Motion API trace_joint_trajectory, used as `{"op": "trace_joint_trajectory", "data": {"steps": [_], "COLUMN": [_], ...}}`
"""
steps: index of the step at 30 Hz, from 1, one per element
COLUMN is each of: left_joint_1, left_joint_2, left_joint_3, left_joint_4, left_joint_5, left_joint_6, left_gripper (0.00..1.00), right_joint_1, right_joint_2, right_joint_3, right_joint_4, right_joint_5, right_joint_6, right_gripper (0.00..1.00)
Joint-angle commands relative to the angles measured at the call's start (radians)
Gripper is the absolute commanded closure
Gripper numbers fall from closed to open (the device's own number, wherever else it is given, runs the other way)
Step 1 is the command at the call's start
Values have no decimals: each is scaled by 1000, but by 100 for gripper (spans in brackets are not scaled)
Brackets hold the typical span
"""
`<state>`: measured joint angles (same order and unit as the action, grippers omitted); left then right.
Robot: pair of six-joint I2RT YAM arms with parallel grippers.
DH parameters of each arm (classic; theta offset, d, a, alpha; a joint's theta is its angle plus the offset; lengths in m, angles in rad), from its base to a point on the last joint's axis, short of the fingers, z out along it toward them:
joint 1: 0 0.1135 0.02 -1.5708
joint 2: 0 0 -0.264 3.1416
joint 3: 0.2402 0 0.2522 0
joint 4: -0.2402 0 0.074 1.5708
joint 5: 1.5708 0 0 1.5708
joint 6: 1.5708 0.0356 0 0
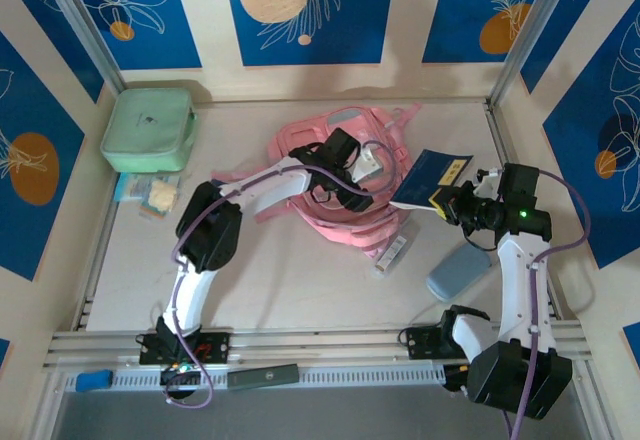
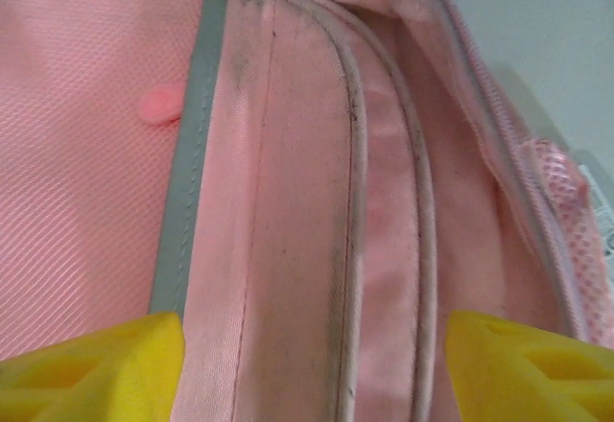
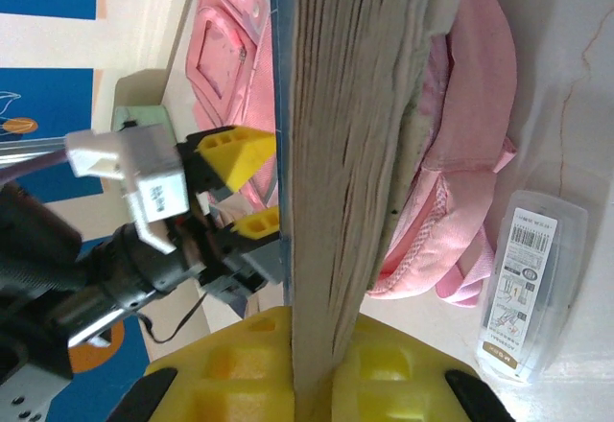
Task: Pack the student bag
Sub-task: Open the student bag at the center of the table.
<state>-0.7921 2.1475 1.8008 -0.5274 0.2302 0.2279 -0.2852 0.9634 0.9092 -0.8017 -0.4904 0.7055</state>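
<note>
At the centre of the pale surface [image 1: 300,290], a crumpled pink bag [image 1: 300,145], straps splayed. Against its top, the left hand [image 3: 247,187], yellow fingers [image 2: 96,369] spread wide either side of a piped pink panel, nothing clamped. Just to the right, the right hand [image 3: 312,364], pinched tight on a thick blue-covered book [image 1: 430,178] held beside the bag. Nearby: a clear labelled plastic box [image 3: 526,283] just beside the bag, a grey-blue pouch [image 1: 458,272], a mint-green case [image 1: 150,128] in the far-left corner.

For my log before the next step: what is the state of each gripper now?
Left gripper: open, at the student bag.
Right gripper: closed on a book.
</note>
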Motion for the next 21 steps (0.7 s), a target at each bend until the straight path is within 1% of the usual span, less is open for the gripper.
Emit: {"op": "trace_joint_trajectory", "data": {"steps": [1,4,7,8,11,17,21], "left_joint_1": [-13,-13,-13,-12,-13,-11,-10], "left_joint_2": [67,86,84,82,70,-3,-89], "left_joint_3": [61,62,41,32,22,-23,-54], "left_joint_4": [-59,-50,-14,-9,-6,13,27], "left_joint_5": [-21,-21,-87,-114,-166,-174,-215], "left_joint_6": [50,43,48,55,70,95,114], "left_gripper": [31,34,45,51,74,100,100], "right_joint_1": [-8,-8,-8,-8,-8,-7,5], "right_joint_2": [-6,-6,-7,-8,-11,-15,-17], "right_joint_3": [-14,-18,-18,-17,-16,-12,6], "right_joint_4": [5,6,2,1,-6,-25,-60], "right_joint_5": [-54,-55,-53,-51,-48,-49,-43], "right_joint_6": [-26,-27,-30,-33,-33,-49,-63], "right_gripper": [100,100,100,100,100,100,100]}}
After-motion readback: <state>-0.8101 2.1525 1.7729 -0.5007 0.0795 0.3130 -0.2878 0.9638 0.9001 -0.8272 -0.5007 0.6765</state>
